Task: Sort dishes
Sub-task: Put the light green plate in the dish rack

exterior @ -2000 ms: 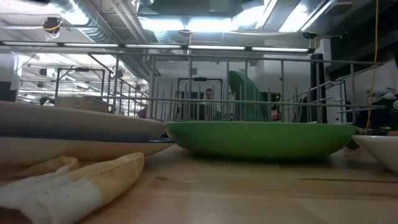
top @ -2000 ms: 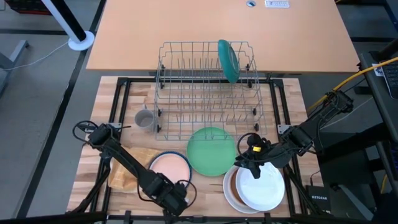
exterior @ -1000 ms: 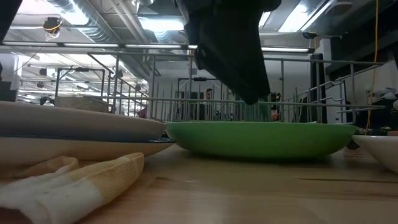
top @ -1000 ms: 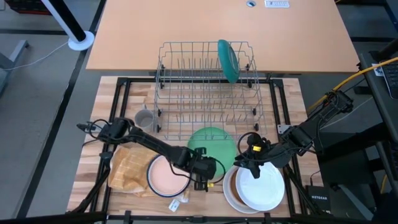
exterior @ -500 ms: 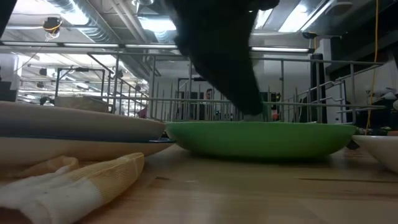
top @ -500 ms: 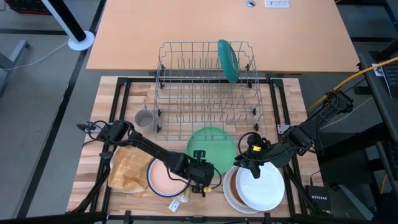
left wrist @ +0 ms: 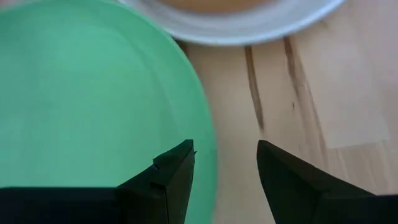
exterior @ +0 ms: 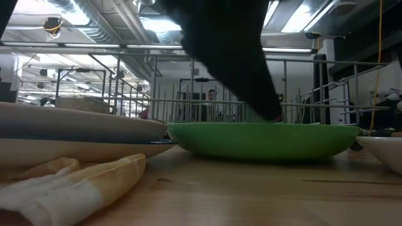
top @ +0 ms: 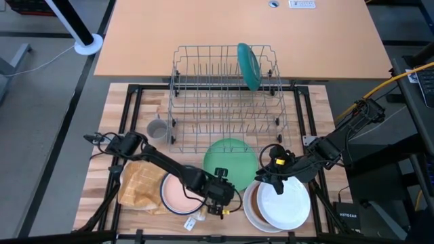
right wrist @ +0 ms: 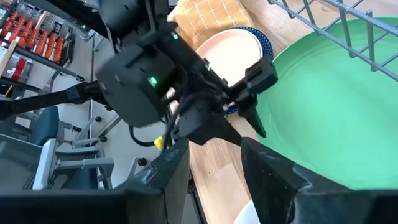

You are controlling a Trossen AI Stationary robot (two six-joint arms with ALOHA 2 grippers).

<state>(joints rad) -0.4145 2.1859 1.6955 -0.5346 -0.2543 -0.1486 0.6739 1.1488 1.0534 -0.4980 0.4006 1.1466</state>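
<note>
- Cloth (top: 140, 183), yellow-orange checked, lies at my near left edge of the table, tucked partly under the peach plate (top: 182, 190); in the low view its folded end (exterior: 69, 185) sits closest to the camera.
- Peach plate rests on a blue-rimmed plate (top: 165, 201), just left of the left gripper (top: 222, 195); from the right wrist I see the pair (right wrist: 230, 43) beside the cloth.
- At near right I see a white plate (top: 285, 203) stacked in a white-rimmed dish (top: 249, 207) with a brown inside, just beside the green plate (top: 230, 163).
- Left gripper hangs over the near rim of the green plate. Through its wrist camera I see its fingers (left wrist: 177, 180) apart, one above the green surface (left wrist: 87, 99), the other over bare wood, with the rim between them. Nothing is clamped, and I cannot tell whether a fingertip touches the plate.
- Right gripper (top: 266, 177) waits at the far-left edge of the white plate, jaws parted and empty, close to the green plate's right side.
- Green plate lies flat at table centre, between the two stacks and the rack (top: 226, 95).
- Small grey mug (top: 157, 130) stands left of the rack's near corner, well clear of both grippers.
- Grey wire rack sits behind, and a teal plate (top: 248, 66) stands upright in its far right slots.
- Low view: the dark left arm (exterior: 226, 56) hides the rack's middle.
</note>
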